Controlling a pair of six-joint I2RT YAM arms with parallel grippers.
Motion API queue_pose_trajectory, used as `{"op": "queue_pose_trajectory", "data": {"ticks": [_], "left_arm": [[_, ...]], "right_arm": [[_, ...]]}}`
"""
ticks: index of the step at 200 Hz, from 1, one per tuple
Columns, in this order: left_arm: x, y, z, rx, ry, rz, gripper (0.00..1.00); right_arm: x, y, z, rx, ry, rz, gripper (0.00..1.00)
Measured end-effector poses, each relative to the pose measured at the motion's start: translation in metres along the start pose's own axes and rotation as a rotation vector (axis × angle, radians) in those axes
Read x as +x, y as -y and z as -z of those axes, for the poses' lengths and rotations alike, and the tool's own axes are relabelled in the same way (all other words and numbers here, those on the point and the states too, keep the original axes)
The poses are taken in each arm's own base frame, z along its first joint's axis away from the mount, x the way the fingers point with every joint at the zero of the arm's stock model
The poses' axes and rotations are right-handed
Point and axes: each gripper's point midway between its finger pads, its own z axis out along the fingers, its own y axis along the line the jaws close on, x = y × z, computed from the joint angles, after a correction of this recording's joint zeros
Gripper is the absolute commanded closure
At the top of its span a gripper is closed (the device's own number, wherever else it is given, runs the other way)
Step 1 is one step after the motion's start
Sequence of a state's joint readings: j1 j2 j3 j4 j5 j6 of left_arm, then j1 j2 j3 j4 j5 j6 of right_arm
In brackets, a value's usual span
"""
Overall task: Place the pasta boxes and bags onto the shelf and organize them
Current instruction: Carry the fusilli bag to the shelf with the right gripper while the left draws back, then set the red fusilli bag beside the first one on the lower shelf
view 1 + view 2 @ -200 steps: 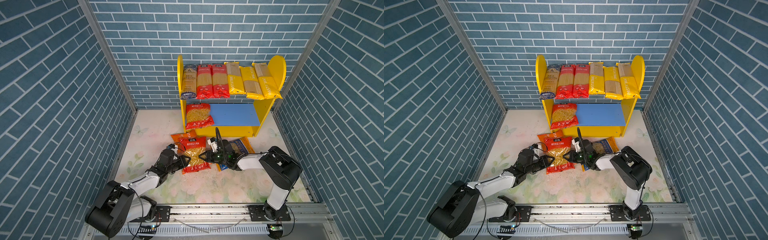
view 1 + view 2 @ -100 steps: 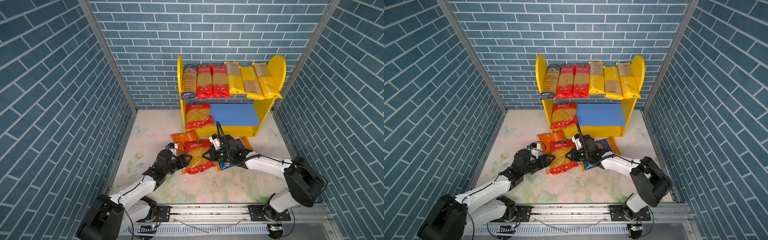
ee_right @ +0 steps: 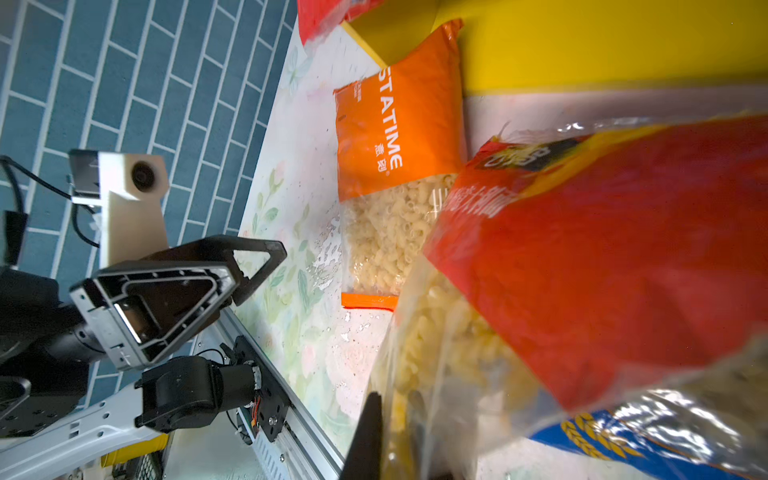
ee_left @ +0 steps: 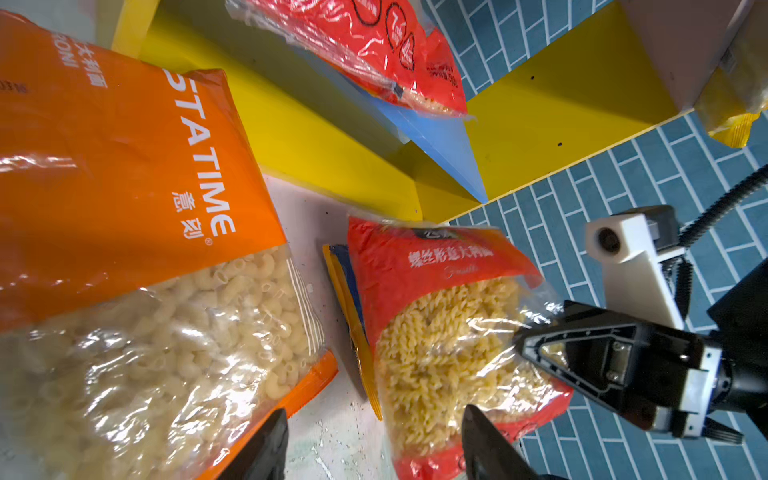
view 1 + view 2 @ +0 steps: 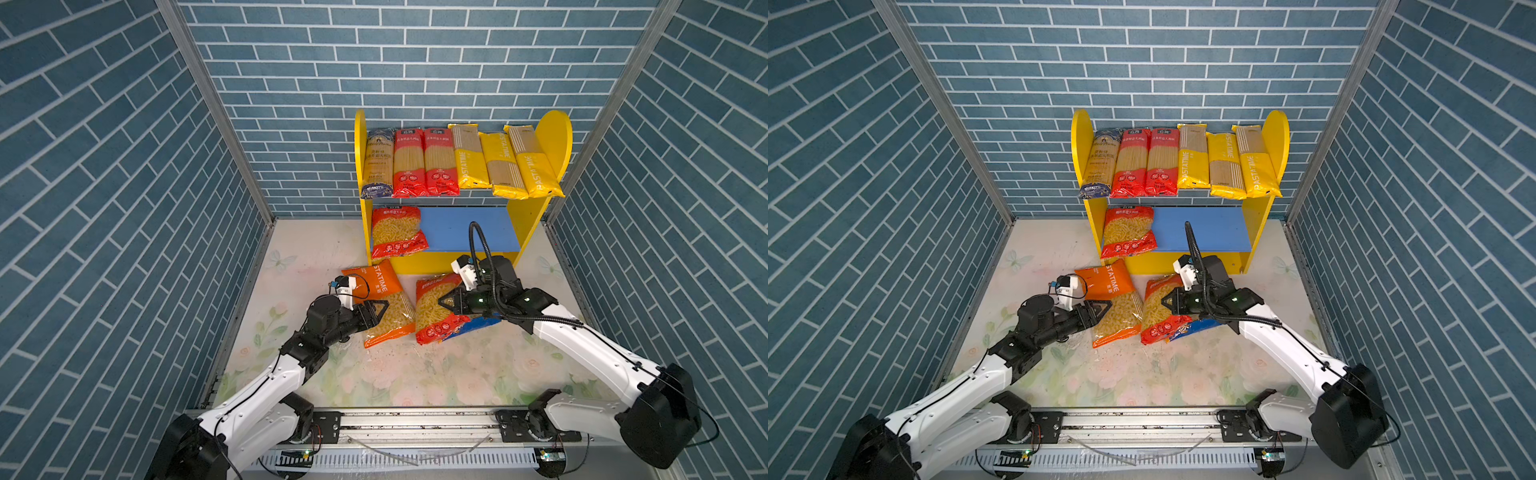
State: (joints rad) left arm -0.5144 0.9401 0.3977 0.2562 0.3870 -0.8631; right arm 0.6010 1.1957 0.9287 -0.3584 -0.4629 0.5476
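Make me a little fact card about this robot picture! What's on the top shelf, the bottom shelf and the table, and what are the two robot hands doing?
On top of the shelf: dark blue spaghetti pack, two red spaghetti packs, three yellow spaghetti packs
On the bottom board: shelved red bag, at its left end
On the table: orange bag, blue-yellow bag
Left gripper: open, beside the orange bag, holding nothing
Right gripper: shut on the gripped red bag
Bags not yet shelved: three
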Motion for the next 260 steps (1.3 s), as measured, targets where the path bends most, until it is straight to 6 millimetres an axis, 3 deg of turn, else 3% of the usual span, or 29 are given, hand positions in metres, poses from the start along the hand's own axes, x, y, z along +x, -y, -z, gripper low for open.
{"op": "queue_pose_trajectory", "data": {"ticks": [59,106,176,202,224,260], "left_arm": [[0.025,0.009,-0.021,0.010,-0.064,-0.020,0.33],[0.025,0.024,-0.028,0.035,-0.056,-0.040,0.33],[0.022,0.028,-0.029,0.042,-0.037,-0.048,0.33],[0.022,0.029,-0.028,0.040,-0.033,-0.050,0.33],[0.021,0.029,-0.026,0.035,-0.027,-0.050,0.32],[0.020,0.028,-0.026,0.027,-0.021,-0.051,0.30]], "right_arm": [[-0.041,-0.010,0.042,-0.013,0.169,0.117,1.00],[-0.071,-0.003,0.049,0.003,0.275,0.219,1.00],[-0.142,0.017,0.045,0.029,0.451,0.268,1.00],[-0.165,0.035,0.038,0.037,0.513,0.263,1.00],[-0.181,0.065,0.029,0.053,0.556,0.204,1.00],[-0.174,0.109,0.023,0.090,0.581,0.076,1.00]]}}
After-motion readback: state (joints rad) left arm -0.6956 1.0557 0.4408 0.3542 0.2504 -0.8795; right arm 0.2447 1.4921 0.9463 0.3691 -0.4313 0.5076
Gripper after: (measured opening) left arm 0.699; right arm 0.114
